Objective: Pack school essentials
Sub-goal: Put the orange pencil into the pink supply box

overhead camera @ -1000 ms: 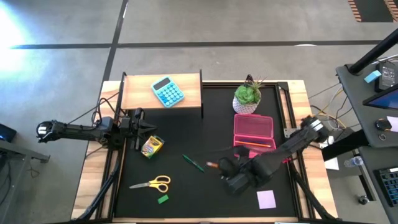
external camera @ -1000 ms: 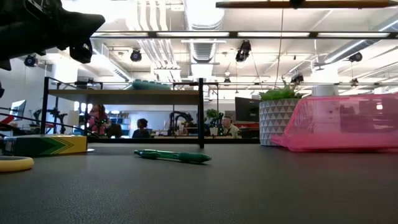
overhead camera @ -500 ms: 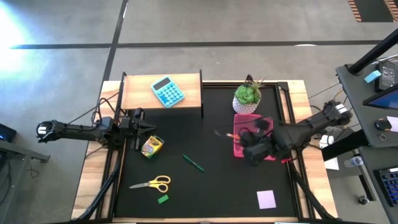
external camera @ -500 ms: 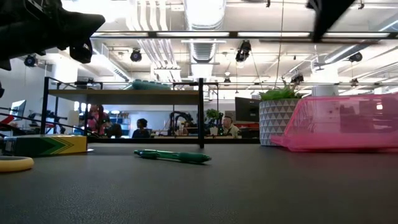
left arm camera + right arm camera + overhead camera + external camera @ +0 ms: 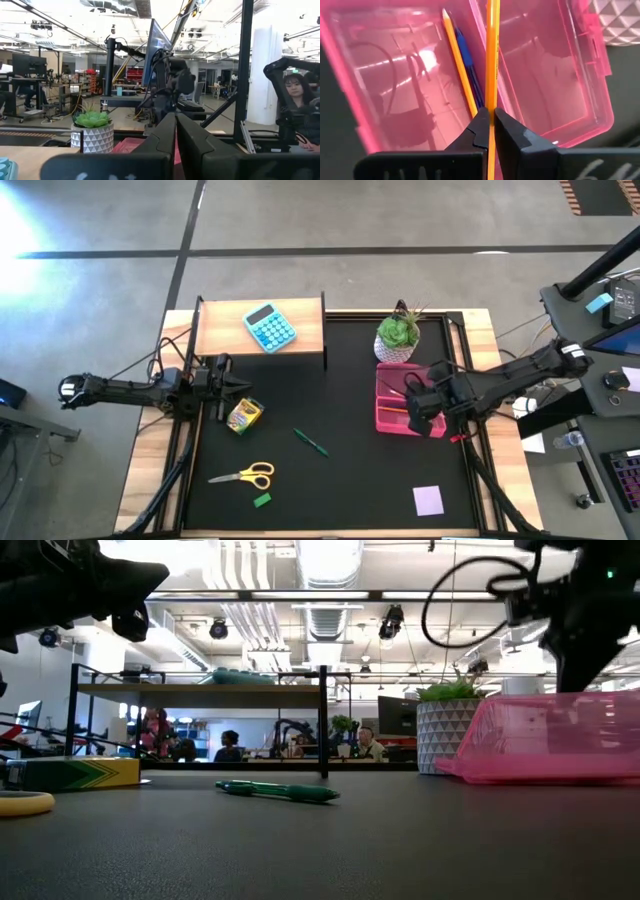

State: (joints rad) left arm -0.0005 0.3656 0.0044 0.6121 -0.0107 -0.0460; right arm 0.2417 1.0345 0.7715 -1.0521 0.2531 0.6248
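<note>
Spanning most of the scene, the black table (image 5: pixel 330 480) now has the right arm swung away from its middle to the pink box (image 5: pixel 393 423) near the potted plant (image 5: pixel 398 334). A second ago that arm was low beside the green pen (image 5: pixel 311 442); now the right gripper (image 5: pixel 415 412) hangs over the open box, pinching an orange pencil (image 5: pixel 492 60) between nearly closed fingers. Another orange pencil (image 5: pixel 459 70) and a blue pen (image 5: pixel 468 75) already lie inside, so this one looks ready to drop. The left gripper (image 5: pixel 232 387) waits, closed and empty, by the crayon box (image 5: pixel 243 415). Scissors (image 5: pixel 246 475), the lilac notepad (image 5: pixel 428 500) and the eraser (image 5: pixel 262 500) remain unpacked.
</note>
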